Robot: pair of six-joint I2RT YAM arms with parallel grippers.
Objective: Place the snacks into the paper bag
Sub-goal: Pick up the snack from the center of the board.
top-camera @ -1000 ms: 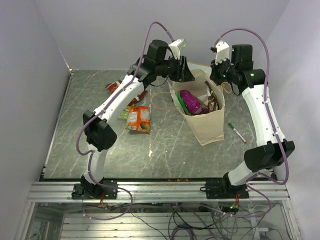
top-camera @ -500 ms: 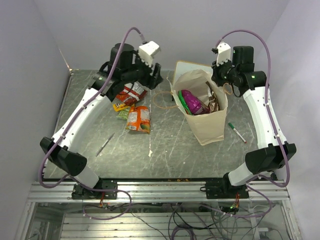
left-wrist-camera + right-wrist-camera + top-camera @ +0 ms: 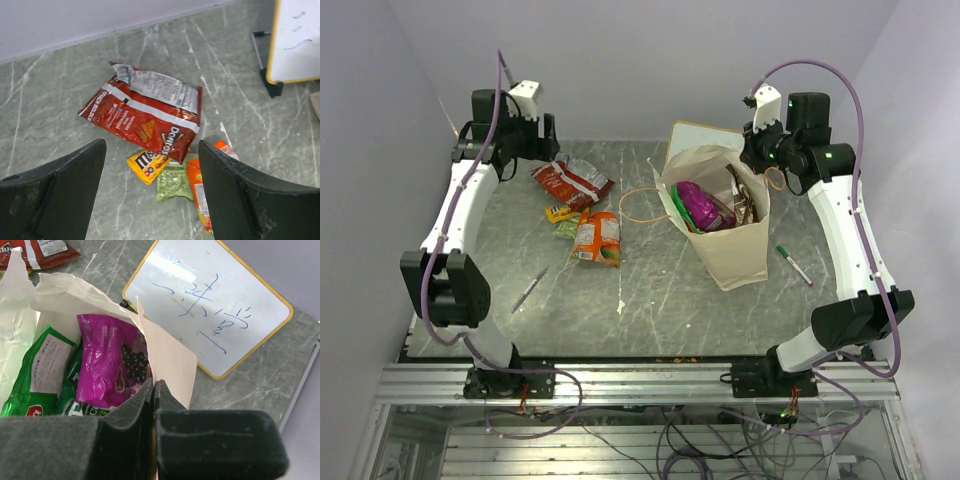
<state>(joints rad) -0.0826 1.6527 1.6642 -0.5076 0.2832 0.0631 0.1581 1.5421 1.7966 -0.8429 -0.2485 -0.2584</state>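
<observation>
red packet (image 3: 145,117) ahead of spread left claw (image 3: 151,146) (apart); right claw (image 3: 152,390) pinching paper bag (image 3: 167,357).

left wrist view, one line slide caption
Open left gripper hovers over a red Doritos bag, yellow M&M's packet, green packet and orange packet.

I see my marble table (image 3: 660,290) carrying a red Doritos packet (image 3: 145,120), yellow M&M's packet (image 3: 149,166), green packet (image 3: 173,181) and orange packet (image 3: 597,238) clustered left, paper bag (image 3: 735,250) standing right, whiteboard (image 3: 688,138) behind, green pen (image 3: 793,265), grey pen (image 3: 531,289)

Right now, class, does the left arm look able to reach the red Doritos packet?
Probably yes: the open left gripper hangs above the red packet, with nothing lying between them.
</observation>
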